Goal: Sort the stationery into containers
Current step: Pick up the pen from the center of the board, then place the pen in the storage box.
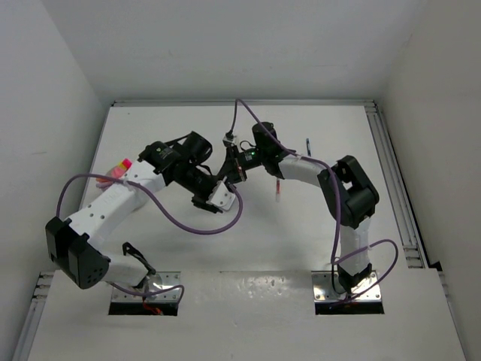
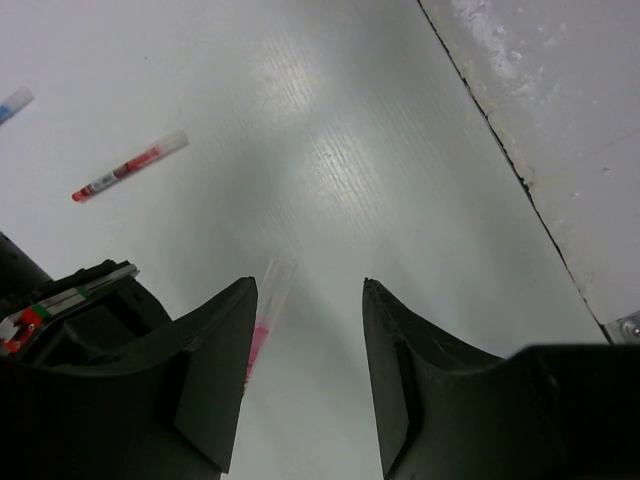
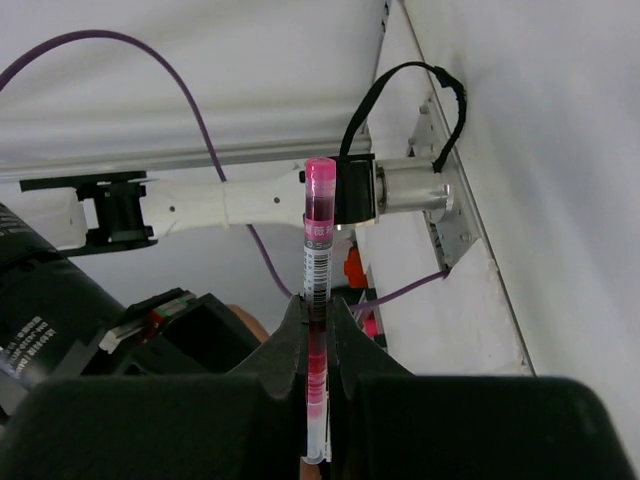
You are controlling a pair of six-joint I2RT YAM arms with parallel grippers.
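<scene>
Right hand (image 3: 318, 305) is clamped shut on a pink pen (image 3: 318, 220) that stands up past its fingertips. Left hand (image 2: 307, 290), half open, brackets a blurred pink shaft (image 2: 262, 325). Closing off-centre could knock the pen askew or bump the hands together.

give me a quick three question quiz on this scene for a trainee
1. True or false: the right gripper is shut on a pink pen.
2. In the left wrist view, the red pen is: A) lying on the table; B) standing in a dish; C) leaning against a wall.
3. Fill in: the left gripper has its jaws ____ (apart or together).
Key: 1 true; 2 A; 3 apart.
</scene>
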